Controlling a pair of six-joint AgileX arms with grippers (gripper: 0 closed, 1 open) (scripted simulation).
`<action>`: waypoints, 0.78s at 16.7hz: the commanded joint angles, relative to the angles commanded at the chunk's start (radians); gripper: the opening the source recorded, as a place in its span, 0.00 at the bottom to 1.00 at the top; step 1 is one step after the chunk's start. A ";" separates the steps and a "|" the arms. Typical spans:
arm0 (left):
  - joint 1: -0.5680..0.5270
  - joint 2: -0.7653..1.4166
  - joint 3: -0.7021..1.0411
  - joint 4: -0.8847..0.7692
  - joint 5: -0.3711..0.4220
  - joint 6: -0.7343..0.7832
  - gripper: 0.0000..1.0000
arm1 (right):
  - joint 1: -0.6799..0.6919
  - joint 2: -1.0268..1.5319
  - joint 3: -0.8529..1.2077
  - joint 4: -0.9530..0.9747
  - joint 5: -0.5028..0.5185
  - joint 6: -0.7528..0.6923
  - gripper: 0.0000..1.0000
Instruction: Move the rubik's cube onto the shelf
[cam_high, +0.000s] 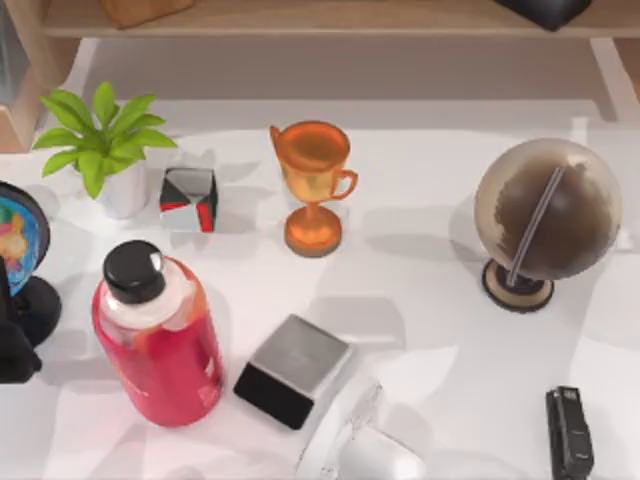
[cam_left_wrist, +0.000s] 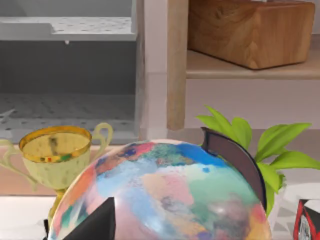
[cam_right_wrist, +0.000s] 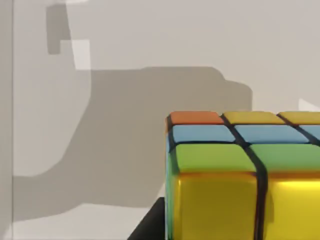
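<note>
The rubik's cube (cam_right_wrist: 235, 175) fills the near part of the right wrist view, showing yellow, green, blue and orange tiles with dark lines between them. My right gripper (cam_right_wrist: 240, 234) is shut on it, and one dark finger (cam_right_wrist: 150, 231) lies against the cube's side. Behind the cube is a plain pale surface crossed by shadows. The shelf (cam_high: 300, 18) is a long tan board across the far edge of the top view, and its board (cam_left_wrist: 240, 71) shows in the left wrist view. My left gripper (cam_high: 12, 350) sits parked at the table's left edge, beside a colourful globe (cam_left_wrist: 165, 195).
On the table stand a potted plant (cam_high: 100, 140), a red-white-black cube (cam_high: 188, 198), an orange trophy (cam_high: 312, 185), a brown globe (cam_high: 545, 215), a red bottle (cam_high: 160, 340), a silver-topped black block (cam_high: 295, 370) and a black stapler (cam_high: 570, 432). A wooden block (cam_left_wrist: 250, 30) lies on the shelf.
</note>
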 joint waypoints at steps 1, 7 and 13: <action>0.000 0.000 0.000 0.000 0.000 0.000 1.00 | -0.001 -0.015 -0.013 -0.002 0.002 -0.004 0.00; 0.000 0.000 0.000 0.000 0.000 0.000 1.00 | 0.026 -0.240 -0.215 0.037 0.033 -0.032 0.00; 0.000 0.000 0.000 0.000 0.000 0.000 1.00 | 0.238 -0.509 -0.502 0.190 0.039 0.019 0.00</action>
